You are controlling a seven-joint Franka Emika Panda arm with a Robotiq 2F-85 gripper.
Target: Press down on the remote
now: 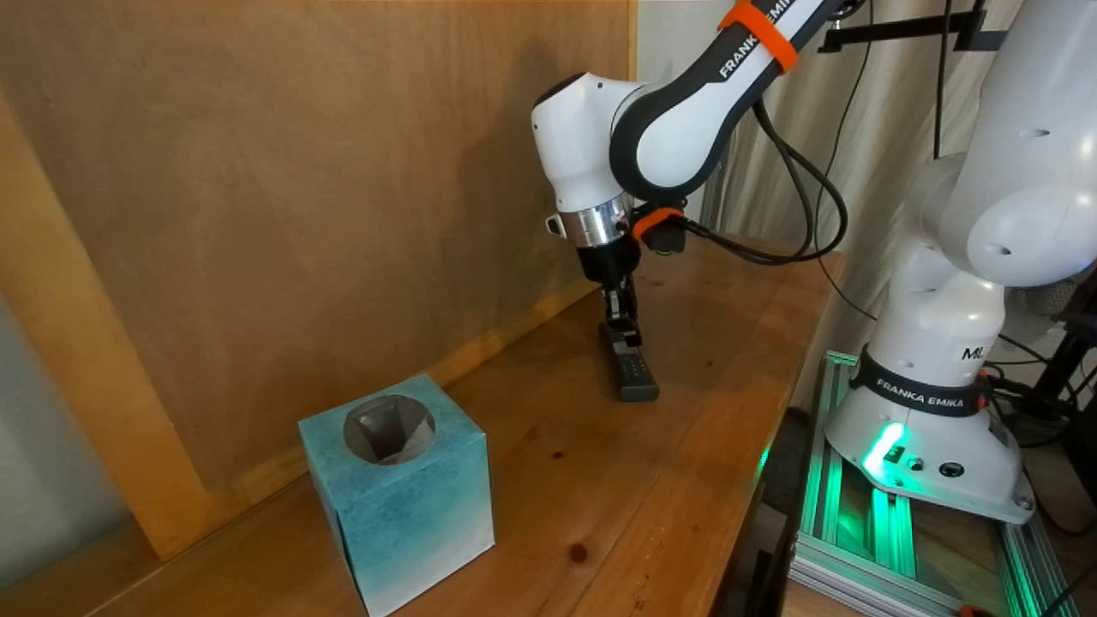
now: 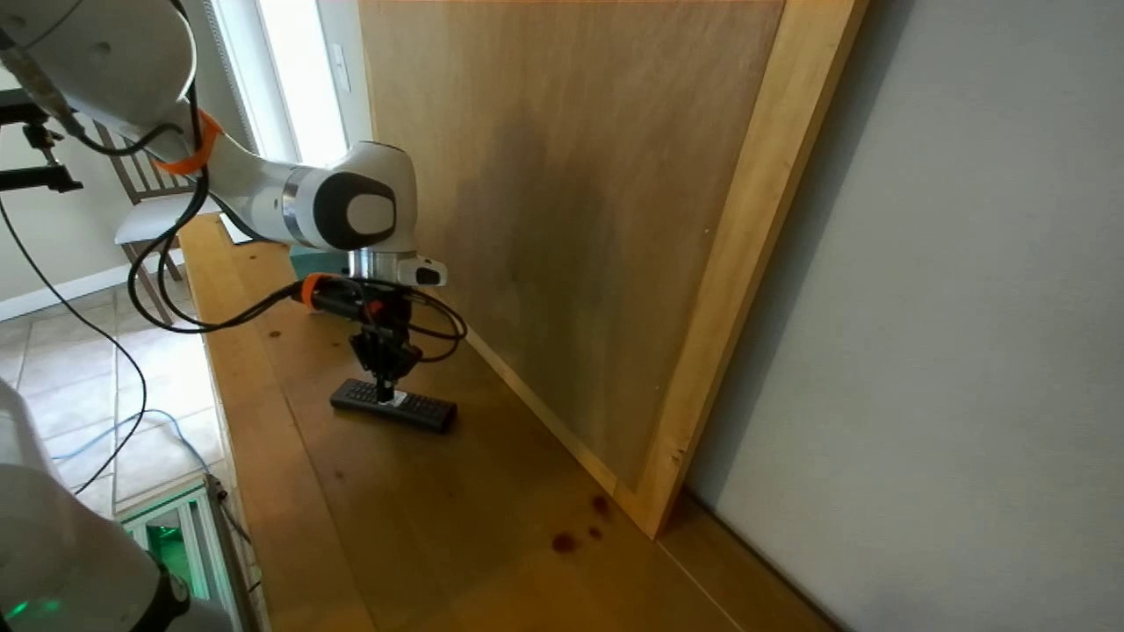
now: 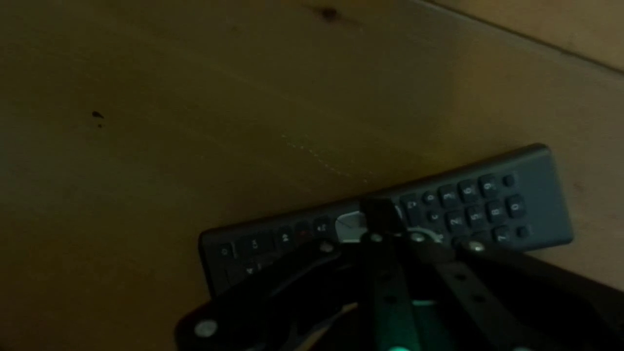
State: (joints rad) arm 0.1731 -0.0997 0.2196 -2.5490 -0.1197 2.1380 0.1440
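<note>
The black remote control (image 1: 634, 374) lies flat on the wooden table (image 1: 557, 480), just right of and below the centre of the frame in an exterior view, and in an exterior view the same remote control (image 2: 421, 410) sits left of and below the centre; in the wrist view it runs aslant from the lower left of centre to the middle right, its end with the number keys (image 3: 480, 207) farther right and higher. The black hand (image 3: 383, 217) is clenched, its fingers together, pointing down over the middle of the remote control beside a pale patch (image 3: 350, 226) among the keys; the fingertips appear to touch the upper face, though how hard they bear on it I cannot tell. In the wrist view the linkage of the hand covers part of the keys at the lower centre, where the light is dim. The white Franka arm (image 1: 686, 141) reaches in from the upper right of an exterior view, with orange straps (image 1: 765, 34) around it. A teal tissue box (image 1: 420, 506) with a round opening in its top stands upright at the lower left of the same frame, well apart from the remote control, near the wooden panel (image 1: 300, 214) that rises along the table. At the right, a light on the arm's base (image 1: 934, 454) shines green, and a cream curtain (image 1: 891, 128) hangs at the upper right
</note>
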